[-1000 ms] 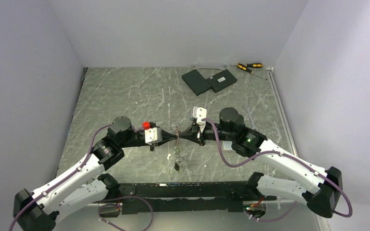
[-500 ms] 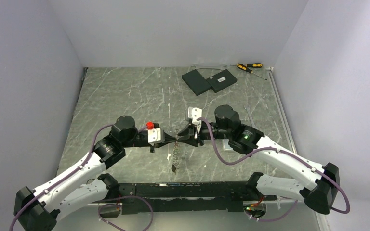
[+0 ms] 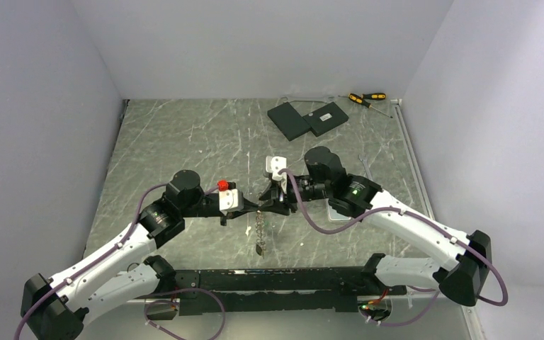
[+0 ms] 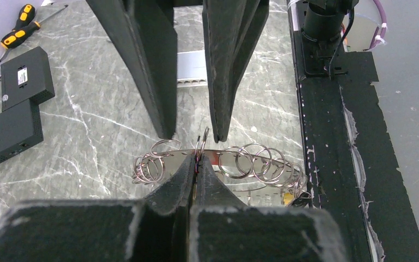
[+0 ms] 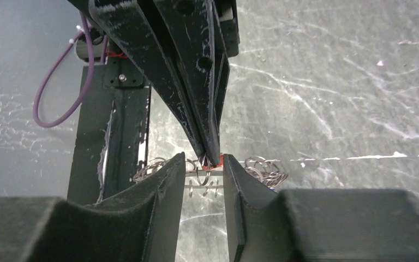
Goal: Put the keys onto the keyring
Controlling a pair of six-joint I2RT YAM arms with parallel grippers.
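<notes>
Base rail: one black rail (image 3: 276, 280) runs along the desk's near edge at 6 o'clock, with both arm bases on it.
Arms: two, white and black, each with a purple cable. They reach in from 7 and 5 o'clock and meet just near of the desk's centre.
Left claw: the left claw (image 4: 198, 166) points toward 3 o'clock. Its jaws are pressed together on one upright wire loop of the keyring, with a red speck (image 4: 198, 159) at the pinch.
Right claw: the right claw (image 5: 204, 164) points toward 9 o'clock. Its jaws stand apart, straddling the left claw's tips and gripping nothing.
Keyring: the keyring (image 4: 253, 162) dangles from that pinch as a bunch of small silver loops trailing toward 6 o'clock. The loops are too tangled to count.
Desk: the desk (image 3: 184, 134) is dark grey-green stone with white veins.
Slabs: two flat black slabs (image 3: 288, 120) lie touching at 1 o'clock.
Screwdrivers: two yellow-and-black screwdrivers (image 3: 366, 98) lie beyond them in the far right corner.
Walls: plain pale walls (image 3: 255, 49) close in the left, far and right sides.
</notes>
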